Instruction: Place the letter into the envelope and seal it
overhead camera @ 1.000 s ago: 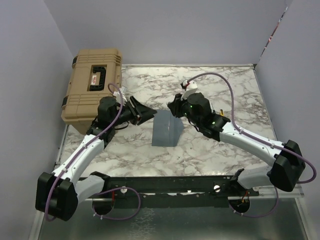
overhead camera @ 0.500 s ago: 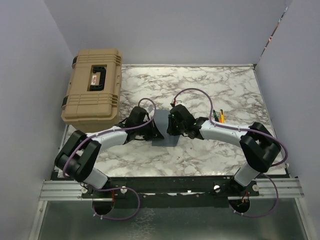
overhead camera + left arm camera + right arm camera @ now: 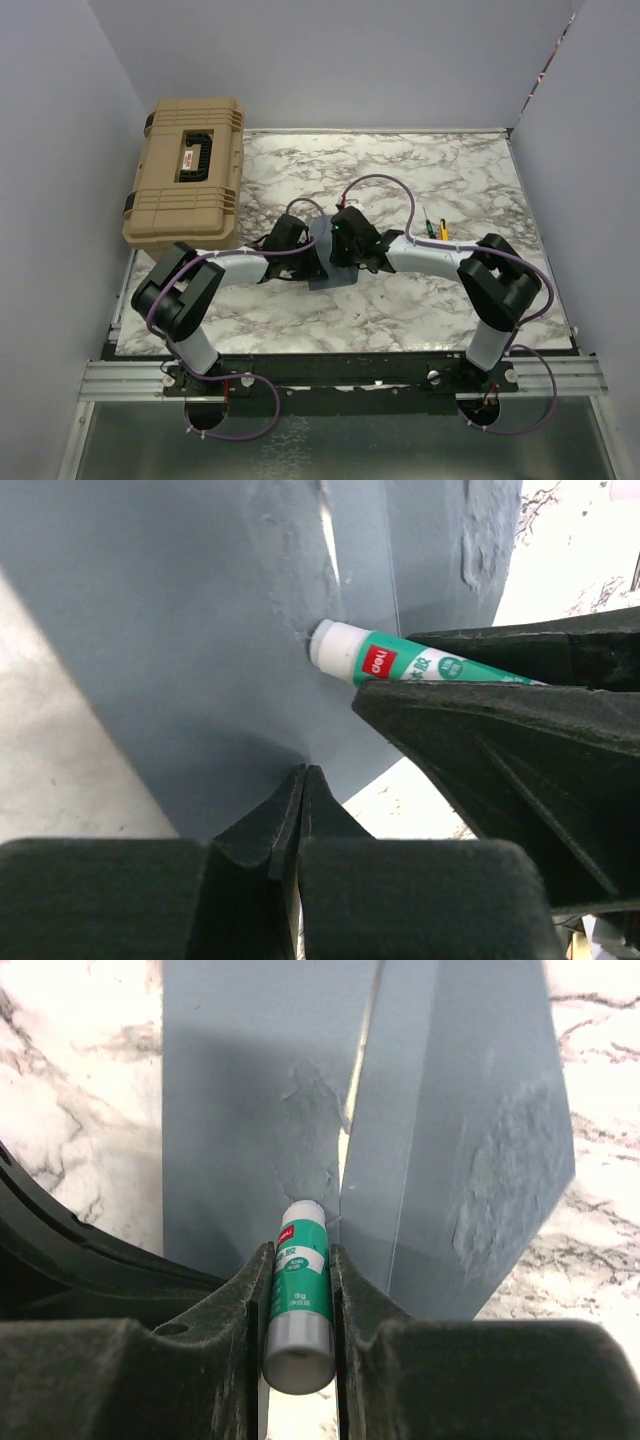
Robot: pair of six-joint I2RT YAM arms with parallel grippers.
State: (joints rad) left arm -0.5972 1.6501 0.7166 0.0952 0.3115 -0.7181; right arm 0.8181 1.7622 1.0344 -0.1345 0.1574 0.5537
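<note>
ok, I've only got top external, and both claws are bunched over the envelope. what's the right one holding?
Observer: The right wrist view shows the right claw shut on a green-and-white glue stick. Its white tip touches the envelope at the seam between two panels.
Operator: and the left?
Observer: The left wrist view shows the left claw shut. It seems to be pressing down on the envelope by its near edge.
Operator: any glue down?
Observer: There are rough patches on the envelope, one on the angled panel and one by the tip. I can't confirm they're glue.
</note>
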